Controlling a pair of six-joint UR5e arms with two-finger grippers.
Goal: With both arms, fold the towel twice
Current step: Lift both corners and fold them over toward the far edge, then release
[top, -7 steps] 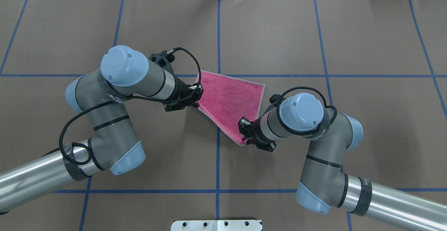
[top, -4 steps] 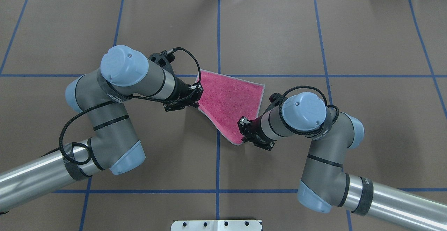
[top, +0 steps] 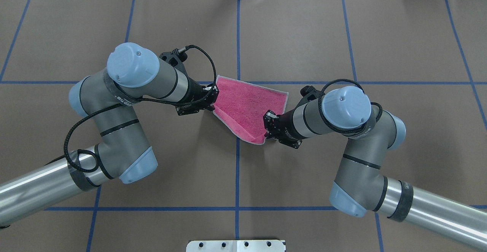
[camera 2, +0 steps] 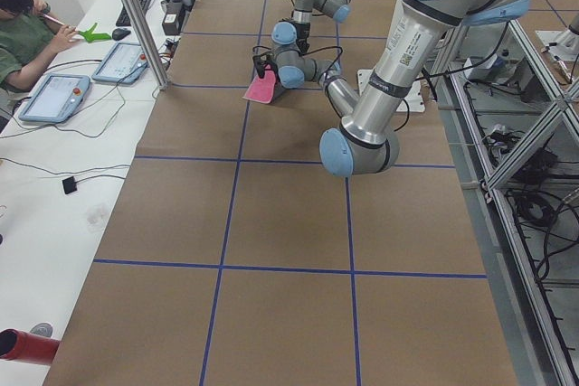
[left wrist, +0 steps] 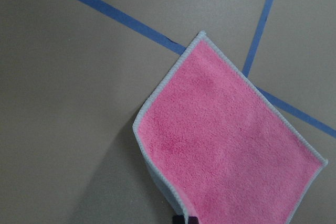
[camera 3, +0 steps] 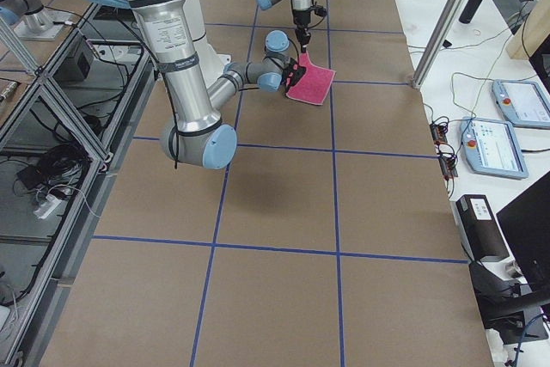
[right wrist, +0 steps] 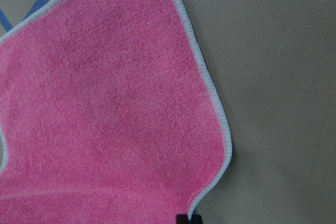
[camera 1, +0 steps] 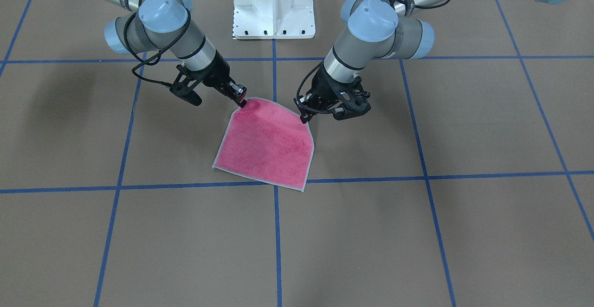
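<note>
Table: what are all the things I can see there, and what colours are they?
table: one, brown with blue lines, under everything
towel: one, pink with pale edge, mid-table, near edge lifted
stand: one, white, at the robot's base
bench: one, white, beside the table
tablets: two, grey, on the bench
person: one, green top, at the bench
left arm, right arm: two, silver and blue
left gripper, right gripper: two, black, each shut on a towel corner

1 towel [top: 247, 101], held between the grippers. 2 arms: left arm [top: 125, 103], right arm [top: 350, 145]. 2 grippers: left gripper [top: 214, 99], right gripper [top: 266, 127]. 1 pedestal [camera 1: 274, 5]. 1 person [camera 2: 23, 33].
</note>
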